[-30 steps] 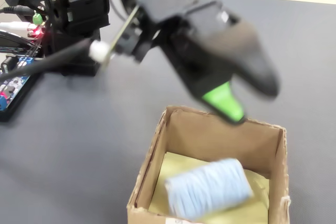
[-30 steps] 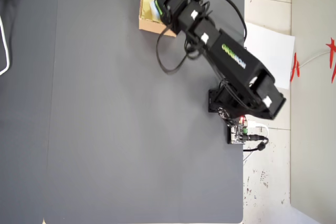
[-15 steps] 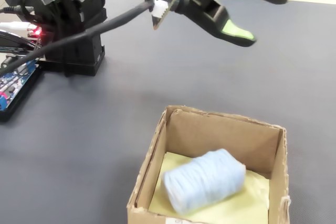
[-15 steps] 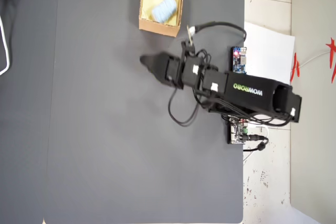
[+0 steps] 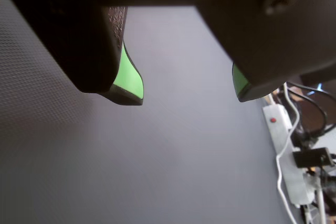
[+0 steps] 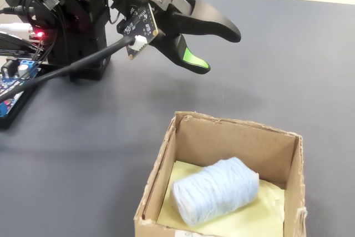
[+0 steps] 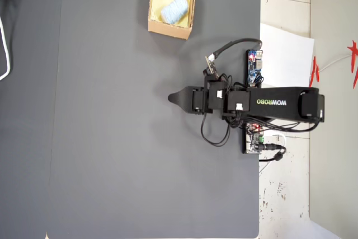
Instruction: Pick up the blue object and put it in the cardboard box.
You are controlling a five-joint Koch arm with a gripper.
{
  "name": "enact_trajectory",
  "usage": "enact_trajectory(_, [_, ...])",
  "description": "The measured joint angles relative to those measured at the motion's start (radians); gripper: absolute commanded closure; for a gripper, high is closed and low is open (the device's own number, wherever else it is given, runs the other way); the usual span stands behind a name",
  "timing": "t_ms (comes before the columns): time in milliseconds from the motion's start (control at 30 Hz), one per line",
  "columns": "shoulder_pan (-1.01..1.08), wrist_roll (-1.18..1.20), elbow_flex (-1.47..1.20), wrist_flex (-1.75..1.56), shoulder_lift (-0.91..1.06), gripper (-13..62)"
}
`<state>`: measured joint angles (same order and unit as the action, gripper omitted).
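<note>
Blue object (image 6: pixel 215 190) already sits in the cardboard box (image 6: pixel 166 154).
Gripper (image 6: pixel 219 51) empty, jaws spread; just park clear of the box.

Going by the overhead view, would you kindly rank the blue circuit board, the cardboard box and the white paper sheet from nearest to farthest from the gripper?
Measured from the gripper:
1. Blue circuit board, to its right, at the mat's edge.
2. Cardboard box, above it near the mat's top edge, with the blue object inside.
3. White paper sheet, farther right, off the mat.
</note>
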<state>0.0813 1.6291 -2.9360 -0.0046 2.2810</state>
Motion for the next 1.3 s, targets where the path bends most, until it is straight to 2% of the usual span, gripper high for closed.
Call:
enact_trajectory(267, [-0.006,0.003,-0.14,-0.094,0.0,15.4])
enact_trajectory(1300, [0.005,0.009,-0.143,-0.058,0.0,15.4])
